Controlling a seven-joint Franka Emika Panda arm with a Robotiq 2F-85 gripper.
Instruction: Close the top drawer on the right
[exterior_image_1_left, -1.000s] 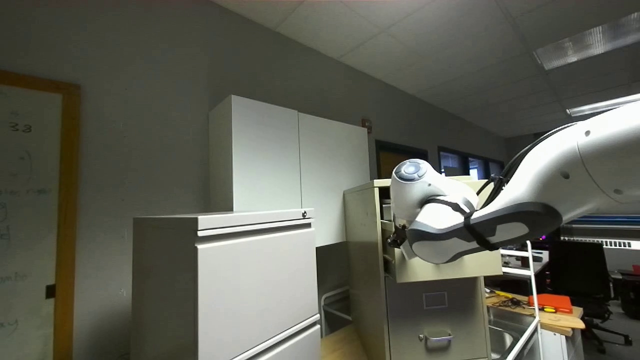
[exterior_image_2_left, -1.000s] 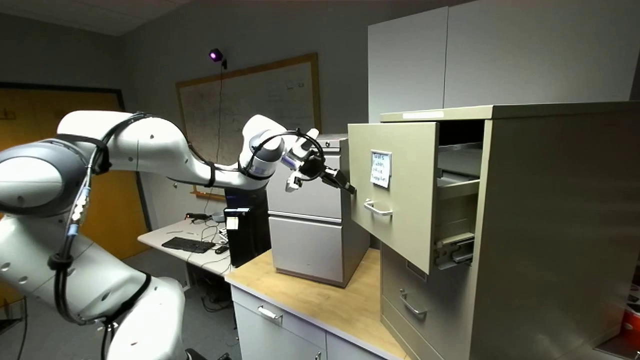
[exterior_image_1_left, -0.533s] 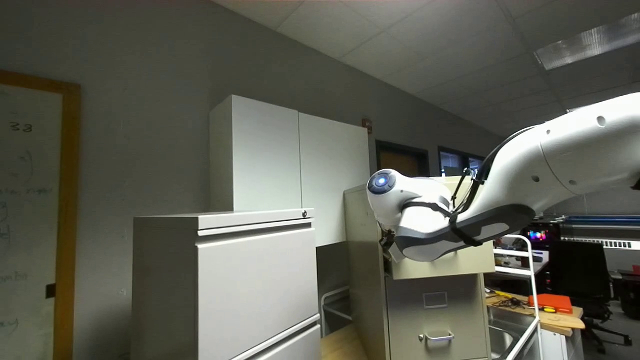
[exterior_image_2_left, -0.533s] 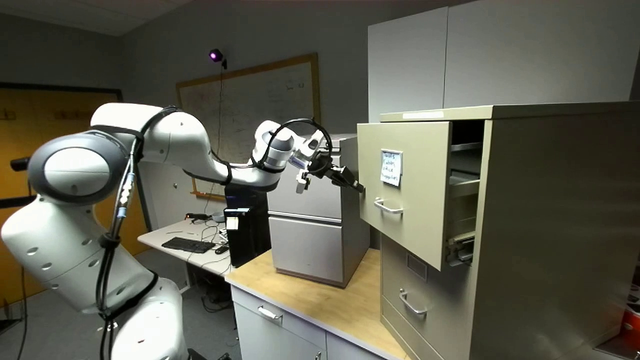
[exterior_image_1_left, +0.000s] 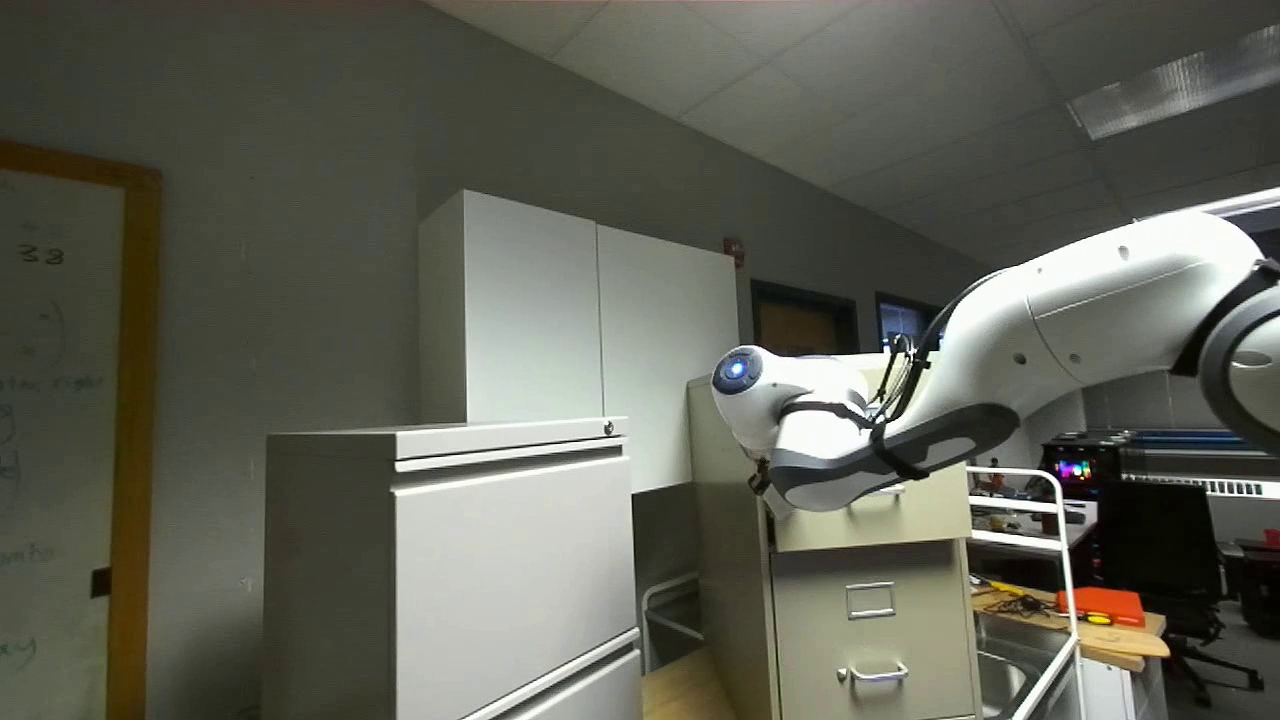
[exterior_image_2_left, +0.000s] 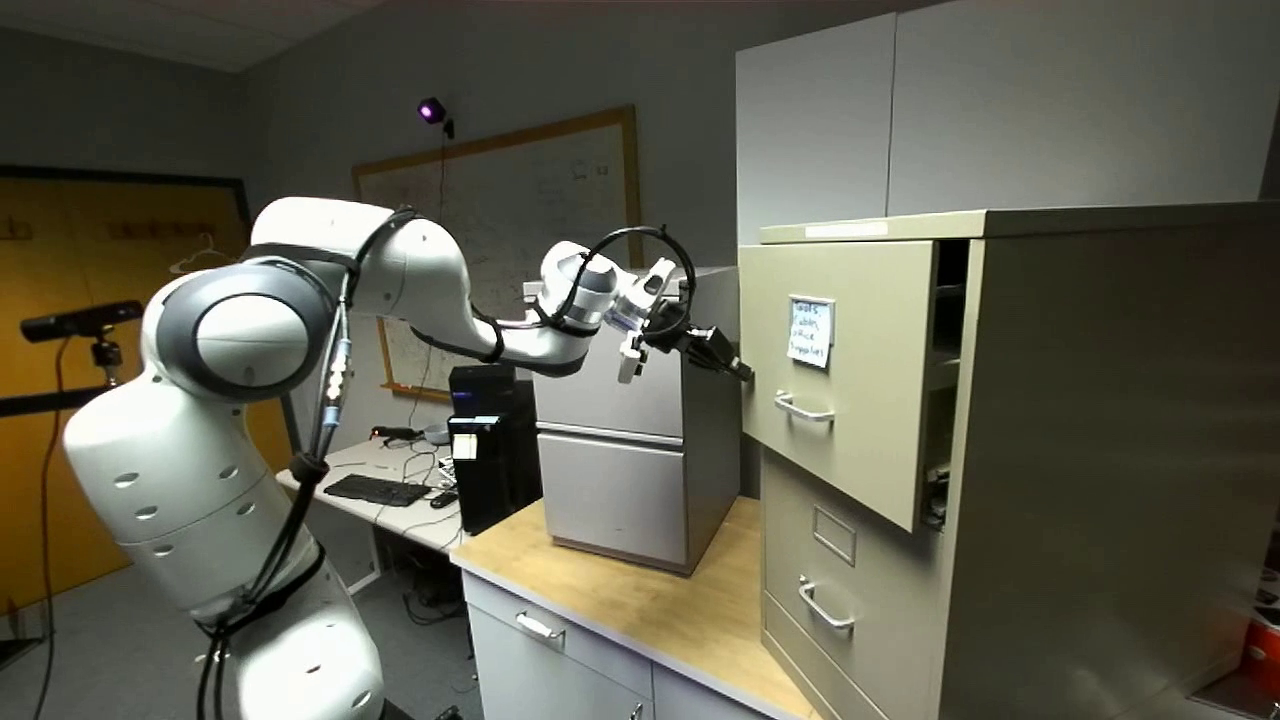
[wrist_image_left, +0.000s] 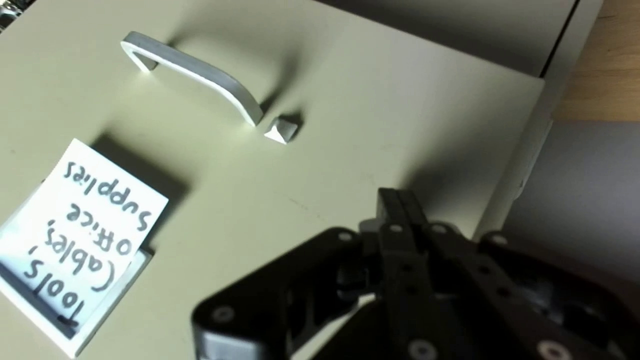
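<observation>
At the front of the top drawer (exterior_image_2_left: 862, 380), press near the handle (wrist_image_left: 190, 67), gripper (wrist_image_left: 398, 193) jaws together, holding nothing; the drawer is likely heavy, rigid and slick-faced

Note the wood-topped desk (exterior_image_2_left: 640, 603), bearing an upright gray cabinet (exterior_image_2_left: 625, 485) and meeting the base of the beige filing cabinet (exterior_image_2_left: 1080, 460) nearby.
</observation>
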